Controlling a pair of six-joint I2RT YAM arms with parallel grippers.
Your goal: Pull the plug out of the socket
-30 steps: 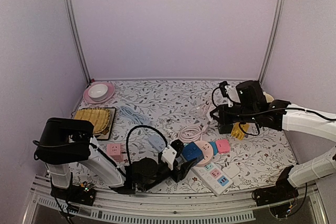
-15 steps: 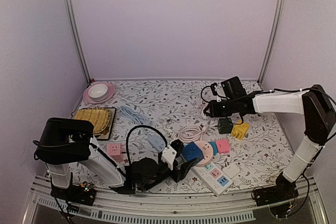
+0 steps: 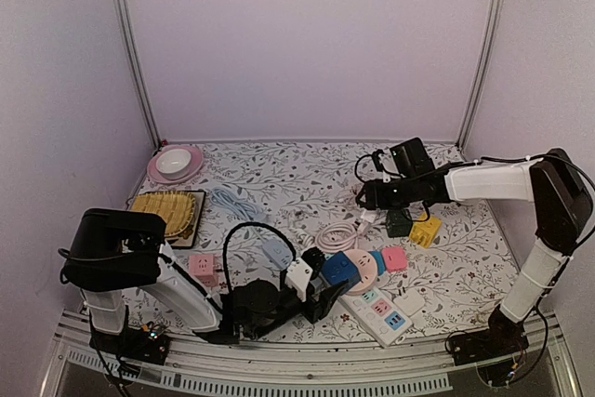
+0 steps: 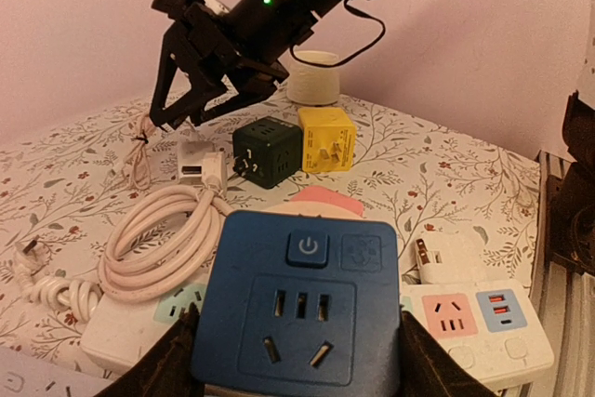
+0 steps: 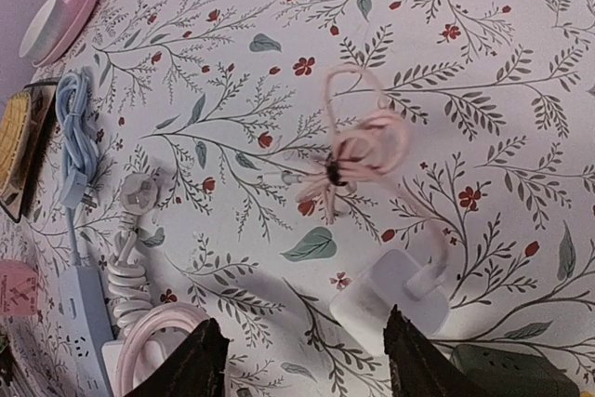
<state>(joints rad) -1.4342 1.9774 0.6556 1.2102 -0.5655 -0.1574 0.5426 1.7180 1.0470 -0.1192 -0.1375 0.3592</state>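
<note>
My left gripper (image 4: 297,352) is shut on the blue socket cube (image 4: 302,299), low at the front of the table, with the cube's face empty of any plug. In the top view that socket (image 3: 338,270) sits at the left gripper (image 3: 325,285). The white plug (image 5: 395,297) with its pink cable bundle (image 5: 358,151) lies flat on the floral table. My right gripper (image 5: 307,364) hovers just above it, open, with nothing held. In the top view the right gripper (image 3: 370,198) hangs over the plug (image 3: 369,218).
A dark green cube (image 3: 400,222) and a yellow cube (image 3: 425,231) sit beside the plug. A coiled white cable (image 3: 335,232), a pink cube (image 3: 394,258) and a white power strip (image 3: 381,309) lie near the socket. A light blue strip (image 3: 232,204), a woven tray (image 3: 167,211) and a pink plate (image 3: 175,165) are at the left.
The right arm swung left and lowered over the table, then its jaws opened and the white plug came to rest on the table. The left arm has not moved.
</note>
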